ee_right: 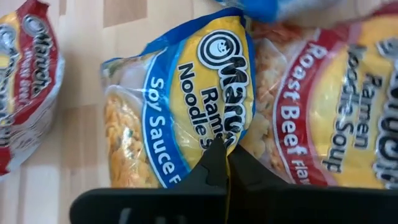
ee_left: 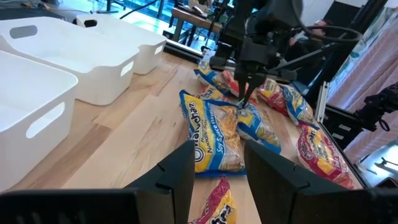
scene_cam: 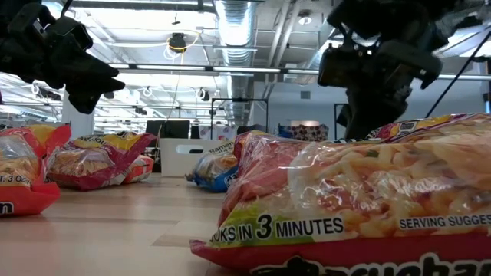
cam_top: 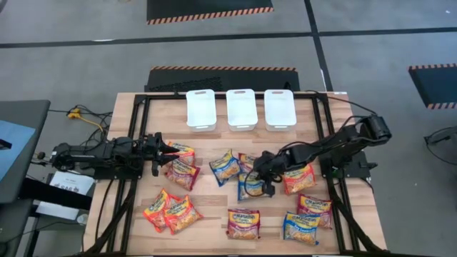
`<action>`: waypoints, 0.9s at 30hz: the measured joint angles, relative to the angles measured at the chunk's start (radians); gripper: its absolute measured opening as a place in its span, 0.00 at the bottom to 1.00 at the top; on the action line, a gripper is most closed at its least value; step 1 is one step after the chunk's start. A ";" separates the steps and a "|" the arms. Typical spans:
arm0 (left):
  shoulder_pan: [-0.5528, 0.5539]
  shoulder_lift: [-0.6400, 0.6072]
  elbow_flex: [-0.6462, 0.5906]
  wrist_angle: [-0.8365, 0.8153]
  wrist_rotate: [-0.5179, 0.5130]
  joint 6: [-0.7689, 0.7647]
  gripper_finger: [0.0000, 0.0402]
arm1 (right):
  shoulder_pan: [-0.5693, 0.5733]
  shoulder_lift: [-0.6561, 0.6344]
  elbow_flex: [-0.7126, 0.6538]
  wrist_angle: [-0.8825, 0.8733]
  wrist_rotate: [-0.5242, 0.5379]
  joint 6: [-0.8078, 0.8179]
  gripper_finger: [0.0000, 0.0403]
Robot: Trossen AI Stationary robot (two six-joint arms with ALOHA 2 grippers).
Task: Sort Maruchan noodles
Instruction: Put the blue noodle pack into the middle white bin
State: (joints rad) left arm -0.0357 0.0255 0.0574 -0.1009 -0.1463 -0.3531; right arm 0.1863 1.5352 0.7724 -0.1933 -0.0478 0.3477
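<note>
the right hand [ee_right: 227,163] is pinched shut on the blue soy sauce packet [ee_right: 180,99]'s edge. light, crinkly, slippery film; grip the seam. the left hand [cam_top: 166,151] hovers half-open, empty.

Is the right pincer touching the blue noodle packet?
Touching. The right wrist view shows the right pincer shut, its tips pinching the edge of the blue soy sauce packet.

Three white tubs [cam_top: 240,108] (side by side) on table [cam_top: 214,146].
</note>
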 joint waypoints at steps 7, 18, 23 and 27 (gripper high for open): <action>0.000 0.000 0.000 0.000 0.000 0.000 0.31 | 0.043 0.000 0.111 -0.173 0.080 -0.008 0.01; 0.000 0.000 0.000 0.000 0.000 -0.003 0.31 | 0.070 0.000 0.257 -0.389 0.207 -0.008 0.01; 0.000 0.000 0.000 0.000 0.000 -0.003 0.31 | 0.070 0.000 0.324 -0.488 0.262 -0.025 0.01; 0.000 0.000 0.000 0.000 0.000 -0.003 0.31 | 0.066 0.000 0.391 -0.581 0.296 -0.046 0.01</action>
State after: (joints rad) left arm -0.0357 0.0257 0.0574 -0.1009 -0.1463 -0.3557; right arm 0.2519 1.5352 1.1634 -0.7741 0.2486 0.3021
